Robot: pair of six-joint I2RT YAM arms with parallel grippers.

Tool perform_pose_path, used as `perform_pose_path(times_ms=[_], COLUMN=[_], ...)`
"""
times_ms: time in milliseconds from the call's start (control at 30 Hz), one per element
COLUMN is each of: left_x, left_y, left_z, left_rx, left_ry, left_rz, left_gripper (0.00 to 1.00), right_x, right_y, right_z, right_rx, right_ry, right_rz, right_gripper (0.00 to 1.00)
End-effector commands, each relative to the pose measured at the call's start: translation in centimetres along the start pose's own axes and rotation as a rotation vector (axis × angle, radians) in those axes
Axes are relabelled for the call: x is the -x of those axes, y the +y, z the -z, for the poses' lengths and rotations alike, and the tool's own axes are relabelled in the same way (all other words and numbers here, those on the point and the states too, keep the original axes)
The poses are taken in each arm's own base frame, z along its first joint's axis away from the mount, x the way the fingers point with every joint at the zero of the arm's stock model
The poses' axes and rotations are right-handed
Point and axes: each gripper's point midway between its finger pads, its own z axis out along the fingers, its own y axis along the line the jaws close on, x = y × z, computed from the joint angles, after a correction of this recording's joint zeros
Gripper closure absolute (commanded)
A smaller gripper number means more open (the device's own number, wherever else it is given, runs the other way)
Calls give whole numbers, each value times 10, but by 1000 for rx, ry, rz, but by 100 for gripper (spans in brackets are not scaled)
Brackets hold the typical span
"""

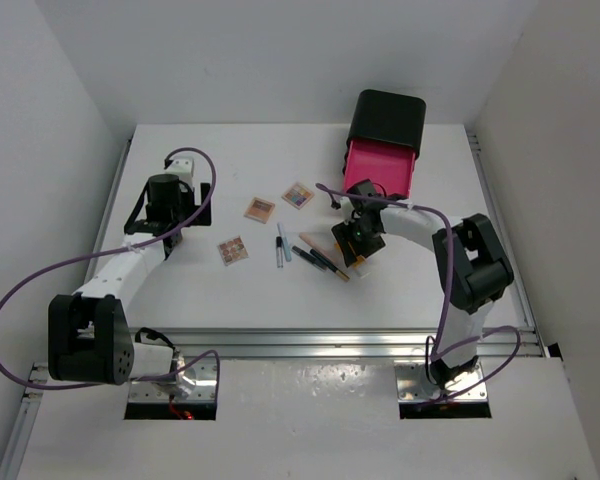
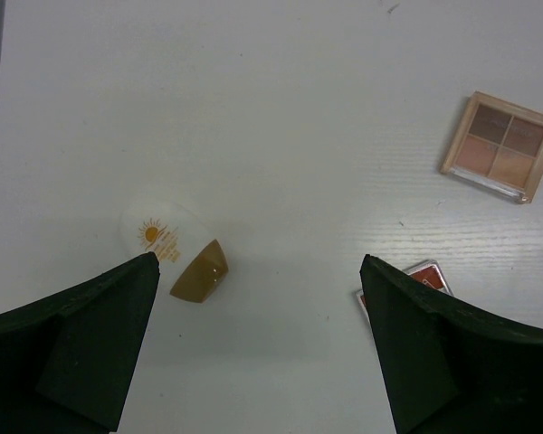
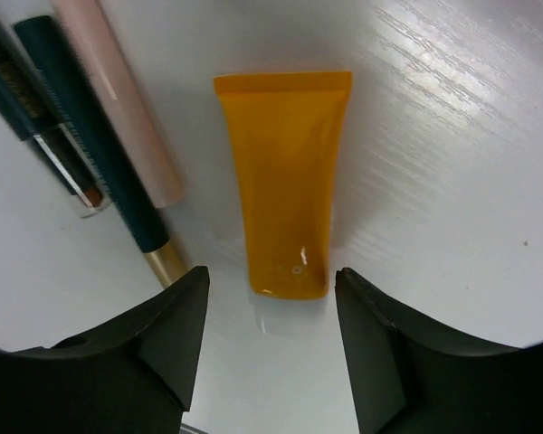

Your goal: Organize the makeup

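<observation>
Three small square palettes lie mid-table: a brown-toned one (image 1: 260,208) (image 2: 500,146), a multicoloured one (image 1: 298,195) and a reddish one (image 1: 233,249), whose corner (image 2: 423,274) shows beside my left gripper's right finger. Thin sticks lie near them: a silver-blue one (image 1: 279,245), dark ones (image 1: 320,260) (image 3: 95,154) and a peach one (image 3: 118,99). The orange tube (image 1: 358,262) (image 3: 285,181) lies flat, its pale cap end toward my right gripper (image 1: 352,243) (image 3: 271,280), which is open with the fingertips either side of that end. My left gripper (image 1: 200,207) (image 2: 258,271) is open and empty above bare table.
A black box (image 1: 388,118) at the back right has a pink drawer (image 1: 380,168) pulled out toward the right arm. A white bottle with a brown cap and a sun logo (image 2: 175,248) lies by my left gripper's left finger. White walls enclose the table.
</observation>
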Motion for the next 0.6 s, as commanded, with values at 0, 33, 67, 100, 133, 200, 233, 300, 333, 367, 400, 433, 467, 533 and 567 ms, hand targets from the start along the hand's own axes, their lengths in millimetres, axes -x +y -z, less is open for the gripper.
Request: perform_pose_path(times_ms=[0, 33, 67, 100, 133, 200, 233, 300, 333, 367, 400, 433, 467, 533, 567], left_x=[2, 2, 2, 2, 2, 5, 5, 0, 0, 0, 0, 0, 0, 0, 0], left_y=[0, 0, 0, 0, 0, -1, -1, -1, -1, -1, -1, -1, -1, -1, -1], left_z=[1, 1, 1, 1, 1, 3, 3, 3, 3, 3, 3, 3, 3, 3, 3], left_rx=[0, 0, 0, 0, 0, -10, -10, -10, -10, -10, -10, -10, -10, -10, -10], left_ry=[-7, -7, -7, -7, -7, -16, -16, -7, -7, -7, -7, -7, -7, -7, -7], left_rz=[15, 15, 15, 15, 15, 17, 17, 15, 15, 15, 15, 15, 15, 15, 15], left_gripper=[0, 0, 0, 0, 0, 0, 0, 0, 0, 0, 0, 0, 0, 0, 0], right_x=[-2, -6, -8, -7, -8, -8, -9, -9, -11, -11, -13, -12, -8, -7, -4], right_y=[-14, -17, -18, -20, -20, -15, -14, -15, -13, -13, -14, -14, -11, -8, -6], right_z=[-6, -10, -11, -11, -13, -14, -15, -12, -12, -8, -6, -4, 5, 13, 22], right_rx=[-65, -72, -77, -75, -69, -35, -27, -26, -25, -27, -30, -32, -32, -38, -41], right_ry=[13, 32, 40, 38, 45, 45, 49, 53, 58, 52, 56, 52, 27, 22, 8], right_rz=[-17, -30, -32, -36, -35, -28, -27, -29, -29, -28, -30, -26, -17, 6, 22], right_gripper=[42, 42, 42, 43, 46, 50, 53, 62, 65, 69, 72, 75, 81, 83, 83])
